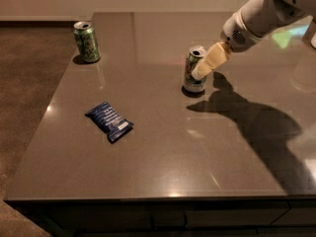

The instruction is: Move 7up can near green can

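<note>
The 7up can (190, 79), pale with green lettering, stands upright near the middle of the dark table (163, 157). The green can (87, 42) stands upright at the table's far left corner, well apart from the 7up can. My gripper (206, 64), tan at the tip on a white arm, reaches in from the upper right. It is right up against the upper right side of the 7up can and overlaps it in the camera view.
A blue snack packet (109, 121) lies flat on the table, left of centre and nearer the front. The table's left edge drops to a brown carpeted floor (24, 83). The arm casts a large shadow on the right half of the table.
</note>
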Action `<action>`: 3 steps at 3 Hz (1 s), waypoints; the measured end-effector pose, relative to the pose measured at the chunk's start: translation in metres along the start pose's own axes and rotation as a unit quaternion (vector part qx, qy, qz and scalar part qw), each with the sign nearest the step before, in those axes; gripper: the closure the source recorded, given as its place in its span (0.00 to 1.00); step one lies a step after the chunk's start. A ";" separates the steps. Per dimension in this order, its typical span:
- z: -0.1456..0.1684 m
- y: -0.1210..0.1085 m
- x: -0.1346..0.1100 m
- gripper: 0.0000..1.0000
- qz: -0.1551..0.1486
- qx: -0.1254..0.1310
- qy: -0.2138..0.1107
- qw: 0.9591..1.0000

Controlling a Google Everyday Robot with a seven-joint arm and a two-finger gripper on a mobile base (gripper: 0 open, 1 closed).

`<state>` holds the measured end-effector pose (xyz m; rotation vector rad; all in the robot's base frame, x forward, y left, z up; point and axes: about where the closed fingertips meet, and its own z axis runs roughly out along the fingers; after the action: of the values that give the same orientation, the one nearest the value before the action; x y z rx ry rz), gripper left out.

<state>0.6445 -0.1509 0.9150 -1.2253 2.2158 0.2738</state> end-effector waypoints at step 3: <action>0.011 0.024 -0.015 0.42 -0.013 -0.035 -0.020 0.999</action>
<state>0.6352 -0.1217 0.9123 -1.2745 2.1700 0.3656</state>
